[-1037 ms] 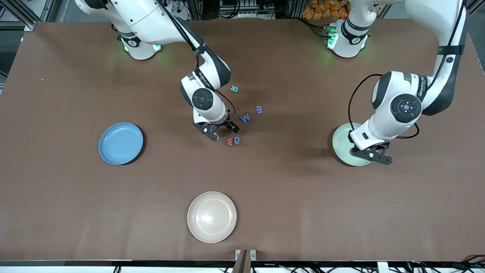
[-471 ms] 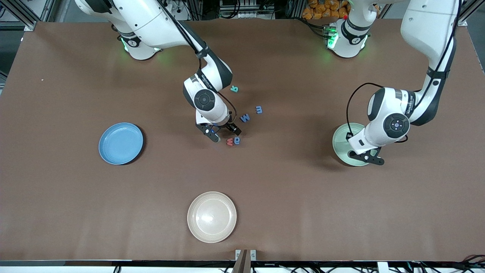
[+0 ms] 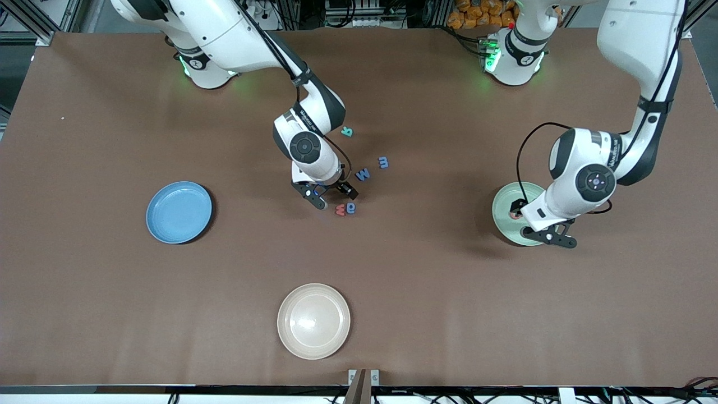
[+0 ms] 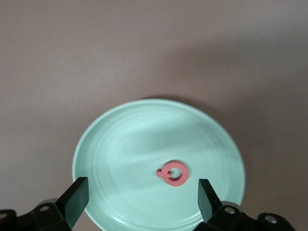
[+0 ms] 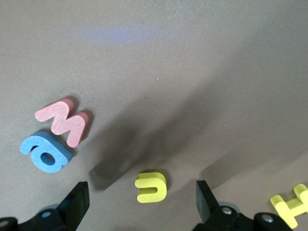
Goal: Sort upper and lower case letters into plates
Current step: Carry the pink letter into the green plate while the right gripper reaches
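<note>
Broadly, the brown table [image 3: 112, 314] carries three plates, well apart. The blue plate [image 3: 179, 212] lies toward the right arm's end, the green plate [image 3: 507, 209] toward the left arm's end, and a beige plate [image 3: 313, 320] sits nearest the front camera, between the two.

Over the green plate hangs the left gripper [image 3: 548, 235], its fingers [image 4: 72, 202] spread wide with nothing between them. A red letter [image 4: 173, 173], ring-shaped with a small stub, lies flat in that plate, near its middle. The left arm's wrist hides much of the plate in the front view.

Near the table's middle the right gripper [image 3: 331, 196] hangs low over the loose letters, its fingers [image 5: 77, 204] wide apart and holding nothing. A yellow letter [image 5: 151, 186] lies on the table between them; a second yellow one [image 5: 291, 204] lies just beside one finger. The pink M [image 3: 340, 210] and blue a [image 3: 351, 207] touch each other. Farther from the front camera lie a blue w [image 3: 363, 174], a blue m [image 3: 383, 162] and a teal letter [image 3: 347, 132], each apart. The right wrist covers both yellow letters in the front view.
</note>
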`<state>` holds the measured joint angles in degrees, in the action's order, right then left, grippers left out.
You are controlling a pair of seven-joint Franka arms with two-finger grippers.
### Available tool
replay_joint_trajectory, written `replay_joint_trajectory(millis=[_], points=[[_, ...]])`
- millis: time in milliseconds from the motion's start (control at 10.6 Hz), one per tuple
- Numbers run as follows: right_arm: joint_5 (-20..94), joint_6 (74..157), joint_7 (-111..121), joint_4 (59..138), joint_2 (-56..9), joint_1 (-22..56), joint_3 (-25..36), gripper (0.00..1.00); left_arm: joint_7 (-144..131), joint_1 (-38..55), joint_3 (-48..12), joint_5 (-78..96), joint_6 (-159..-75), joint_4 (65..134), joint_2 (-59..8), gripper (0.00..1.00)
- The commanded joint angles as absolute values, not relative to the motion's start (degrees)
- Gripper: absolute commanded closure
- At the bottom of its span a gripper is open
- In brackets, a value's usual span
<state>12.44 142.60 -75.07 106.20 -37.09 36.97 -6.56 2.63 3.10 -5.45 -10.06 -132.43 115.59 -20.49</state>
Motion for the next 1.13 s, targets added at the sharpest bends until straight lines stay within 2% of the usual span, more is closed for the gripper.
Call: replay_joint_trajectory(millis=[0,94,377,754,1037], points=[[13.0,143.0,-75.9,105.4,-37.8,37.6,-6.2,0.2,2.3,6.7,-5.7,-9.5,-131.2,116.8,-14.1,0.0],[13.0,143.0,-75.9,105.5,-37.9,37.7,-6.2,0.26,2.1,8.4,-5.7,-9.4,-131.0,116.7,-12.8,0.0],[13.0,143.0,-75.9,105.5,-37.8,37.7,-6.2,0.29,1.7,12.9,-5.7,-5.5,-130.9,115.6,-10.0,0.0],[13.0,143.0,-76.0,105.5,-37.9,37.9,-6.2,0.55,1.5,17.0,-5.7,-1.9,-130.7,112.8,-7.0,0.0],[13.0,143.1,-76.0,105.5,-37.9,37.8,-6.2,0.73,-4.6,17.7,-7.2,-1.9,-127.4,109.8,-6.4,0.0]])
